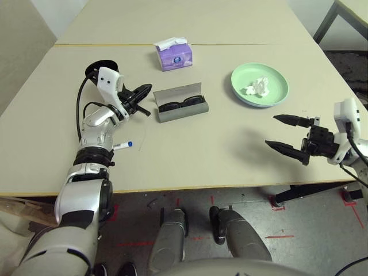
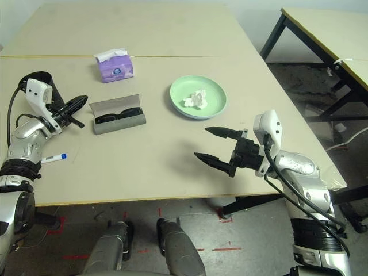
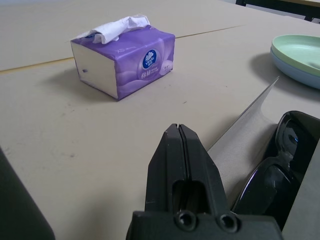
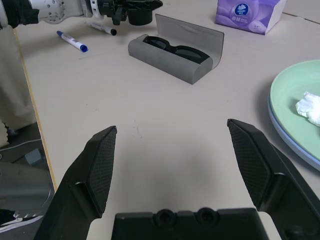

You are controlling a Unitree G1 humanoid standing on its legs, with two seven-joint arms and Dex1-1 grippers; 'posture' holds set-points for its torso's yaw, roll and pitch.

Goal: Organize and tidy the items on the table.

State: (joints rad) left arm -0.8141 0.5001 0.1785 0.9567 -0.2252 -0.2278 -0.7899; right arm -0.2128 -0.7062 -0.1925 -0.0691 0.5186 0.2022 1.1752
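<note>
The grey glasses case [image 1: 183, 110] lies open mid-table with the black sunglasses [image 1: 181, 105] inside. My left gripper [image 1: 145, 89] is shut and holds nothing, its tip just left of the case's lid [image 3: 250, 127]. My right gripper [image 1: 271, 130] hovers open over the table's near right part, nothing between its fingers [image 4: 102, 160]. A crumpled white tissue [image 1: 257, 87] sits on the green plate [image 1: 277, 86], which is stacked on a blue plate [image 3: 295, 75]. The purple tissue box [image 1: 173, 54] stands behind the case. Two white markers [image 4: 72, 41] [image 4: 100, 27] lie by my left arm. The black cup [image 1: 99, 70] stands behind my left wrist.
The beige table [image 1: 207, 155] has a yellowish seam [image 1: 103, 44] across the back and its front edge just under my right gripper. A second table with a dark leg [image 2: 270, 34] stands to the right, across a gap of floor.
</note>
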